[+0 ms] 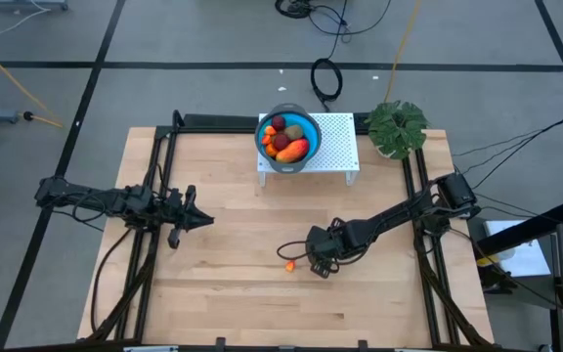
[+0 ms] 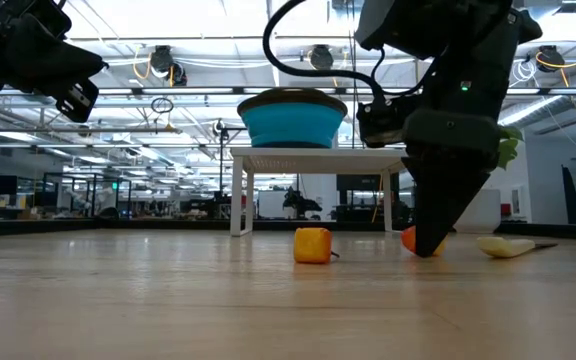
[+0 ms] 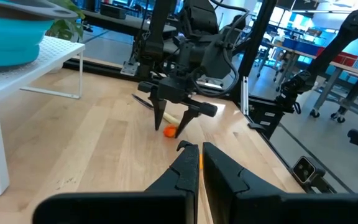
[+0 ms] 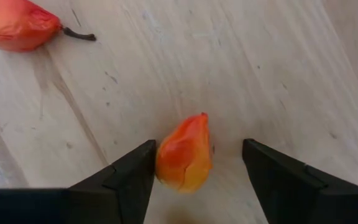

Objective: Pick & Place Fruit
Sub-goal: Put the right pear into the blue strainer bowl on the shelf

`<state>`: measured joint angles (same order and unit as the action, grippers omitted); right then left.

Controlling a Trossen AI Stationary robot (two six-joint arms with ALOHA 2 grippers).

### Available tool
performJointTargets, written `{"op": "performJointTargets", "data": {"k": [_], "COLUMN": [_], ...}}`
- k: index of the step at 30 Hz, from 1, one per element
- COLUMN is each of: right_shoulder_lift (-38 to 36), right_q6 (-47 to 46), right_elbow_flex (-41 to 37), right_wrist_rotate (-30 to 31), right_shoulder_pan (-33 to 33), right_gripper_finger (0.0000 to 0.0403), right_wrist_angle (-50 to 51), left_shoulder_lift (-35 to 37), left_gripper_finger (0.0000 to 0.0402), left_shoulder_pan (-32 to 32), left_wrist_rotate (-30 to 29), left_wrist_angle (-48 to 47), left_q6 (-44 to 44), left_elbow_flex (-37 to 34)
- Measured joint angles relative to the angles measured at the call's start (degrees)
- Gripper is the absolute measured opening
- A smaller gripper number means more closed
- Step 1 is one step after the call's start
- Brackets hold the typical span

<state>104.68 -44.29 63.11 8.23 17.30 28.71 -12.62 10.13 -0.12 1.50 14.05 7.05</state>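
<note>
Two small orange fruit bits lie on the wooden table. One bit (image 4: 184,155) lies between the open fingers of my right gripper (image 4: 199,148), which slants down from above at the table's middle right (image 1: 318,264). The other bit (image 4: 17,25), with a dark stem, lies free to its left (image 1: 289,264). Other fruit sits in a blue bowl (image 1: 262,137) on a white rack (image 1: 338,147) at the far edge. My left gripper (image 3: 199,163) hangs shut and level over the table's left (image 1: 201,220). My right gripper comes from above, slanting down, with a finger on each side of the orange bit. One finger (image 4: 132,174) stands right against the bit's side (image 4: 161,163); I cannot tell whether it touches. The other finger (image 4: 278,177) stands apart. The bit lies on the table.
A pale yellow-handled knife (image 2: 508,246) lies on the table just beyond my right gripper. A green plant (image 1: 397,127) stands at the far right corner. Black frame rails run along the table's left and right sides.
</note>
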Motion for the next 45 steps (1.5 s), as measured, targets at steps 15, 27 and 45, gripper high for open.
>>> {"op": "performJointTargets", "data": {"k": [15,27,45], "right_shoulder_lift": [-4.22,-10.62,-10.8], "right_q6": [-5.36,-6.21,-5.62], "right_elbow_flex": [-0.28,-0.17,-0.17], "right_wrist_rotate": [-2.28,-2.1,-2.54], "right_shoulder_pan": [-0.16,-1.57,-2.71], "right_gripper_finger": [0.0156,0.0072,0.0069], "right_wrist_angle": [-0.89,-5.78,-0.7], "left_shoulder_lift": [0.0,-0.07,-0.07], "left_gripper_finger": [0.0019,0.0019,0.0019], "left_shoulder_pan": [0.0,0.0,0.0], "left_wrist_rotate": [-0.02,-0.02,0.59], "left_wrist_angle": [-0.02,-0.03,-0.84], "left_q6": [-0.08,-0.43,-0.03], "left_elbow_flex": [0.0,0.0,0.0]}}
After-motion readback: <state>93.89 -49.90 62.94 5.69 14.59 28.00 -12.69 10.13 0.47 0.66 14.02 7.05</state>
